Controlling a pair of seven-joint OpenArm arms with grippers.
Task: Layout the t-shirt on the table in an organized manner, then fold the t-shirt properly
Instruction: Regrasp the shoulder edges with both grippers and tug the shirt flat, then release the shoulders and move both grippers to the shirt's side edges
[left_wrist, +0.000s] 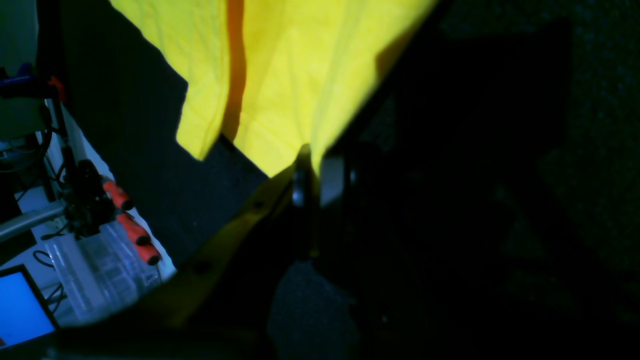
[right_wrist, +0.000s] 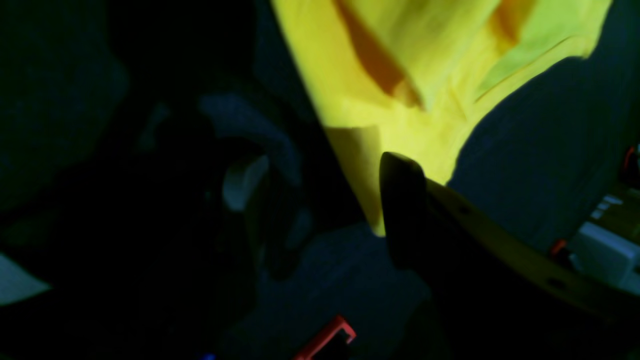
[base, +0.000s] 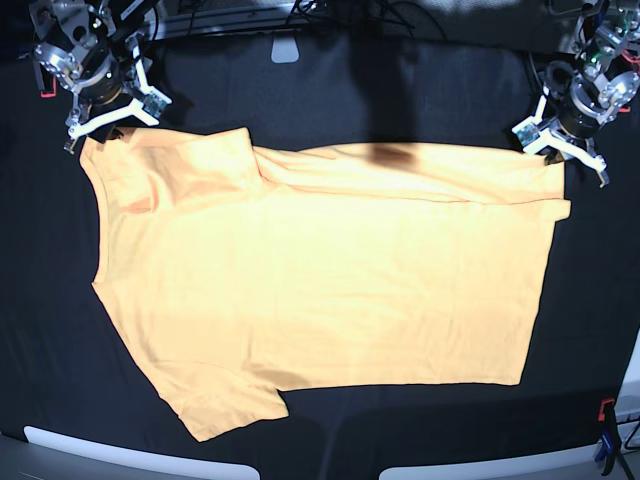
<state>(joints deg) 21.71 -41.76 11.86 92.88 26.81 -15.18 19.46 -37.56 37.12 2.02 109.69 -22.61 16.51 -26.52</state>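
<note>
Two grippers work the far corners of the plain orange-yellow cotton t-shirt (base: 320, 290), spread on the black cloth-covered table (base: 320, 90): the left gripper (base: 556, 143) pinches its hem corner, the right gripper (base: 112, 115) gapes, holding nothing. Layout looks nearly done; next, smooth the upper fold.

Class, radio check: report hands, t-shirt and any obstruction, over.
Left hand shut on t-shirt corner. Right hand open at the far shoulder corner. Shirt spread nearly flat on table, far edge rumpled. Nothing in the way.

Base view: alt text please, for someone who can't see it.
A light orange-yellow t-shirt lies spread across the black table, its far edge bunched in a fold. The left gripper is shut on the shirt's far right corner; the right gripper stands at the far left corner.
</note>
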